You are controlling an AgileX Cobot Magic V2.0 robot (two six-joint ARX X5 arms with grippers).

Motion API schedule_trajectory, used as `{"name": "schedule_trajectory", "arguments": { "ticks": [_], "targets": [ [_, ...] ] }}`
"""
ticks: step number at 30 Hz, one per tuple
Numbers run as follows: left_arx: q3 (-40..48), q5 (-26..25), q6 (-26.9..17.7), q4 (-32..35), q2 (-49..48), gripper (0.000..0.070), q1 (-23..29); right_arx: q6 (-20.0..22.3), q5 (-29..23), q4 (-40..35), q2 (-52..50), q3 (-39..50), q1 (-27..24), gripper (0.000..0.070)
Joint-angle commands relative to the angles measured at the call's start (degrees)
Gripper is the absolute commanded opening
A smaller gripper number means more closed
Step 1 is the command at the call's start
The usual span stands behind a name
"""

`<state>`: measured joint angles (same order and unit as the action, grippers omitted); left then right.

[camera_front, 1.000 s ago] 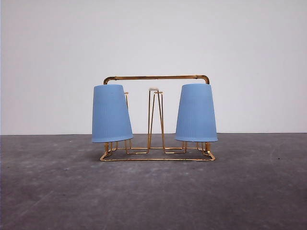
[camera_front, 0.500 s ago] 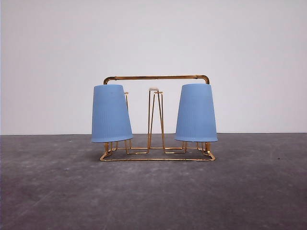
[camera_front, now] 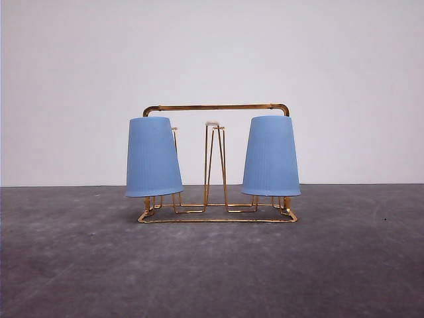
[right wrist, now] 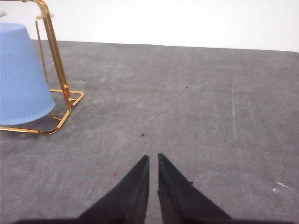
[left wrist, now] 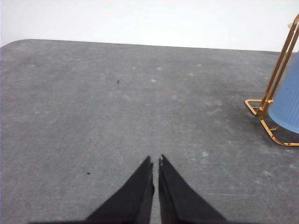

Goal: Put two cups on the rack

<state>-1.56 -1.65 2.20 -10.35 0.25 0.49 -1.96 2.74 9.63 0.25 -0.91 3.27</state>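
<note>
Over the bare grey tabletop (left wrist: 93, 102), the left gripper (left wrist: 155, 163) and right gripper (right wrist: 153, 161) are each being held closed, pinching nothing, well apart from the rack (camera_front: 215, 107). Both ribbed light-blue plastic cups (camera_front: 153, 158) (camera_front: 271, 156) are being carried upside down on its thin gold wire prongs. The left cup is tilted; a knock could probably unseat it.
</note>
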Motion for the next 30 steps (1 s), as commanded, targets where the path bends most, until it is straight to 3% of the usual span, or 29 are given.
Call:
{"name": "schedule_trajectory", "arguments": {
  "ticks": [1,30],
  "targets": [
    [0.8,0.0,0.0,-0.3,-0.1,0.0000,0.0,-0.4,-0.2,-0.6,0.0,0.2,-0.1,0.0032],
    [0.8,0.0,0.0,-0.3,-0.1,0.0000,0.0,-0.4,-0.2,-0.6,0.0,0.2,-0.1,0.0031]
  ]
}}
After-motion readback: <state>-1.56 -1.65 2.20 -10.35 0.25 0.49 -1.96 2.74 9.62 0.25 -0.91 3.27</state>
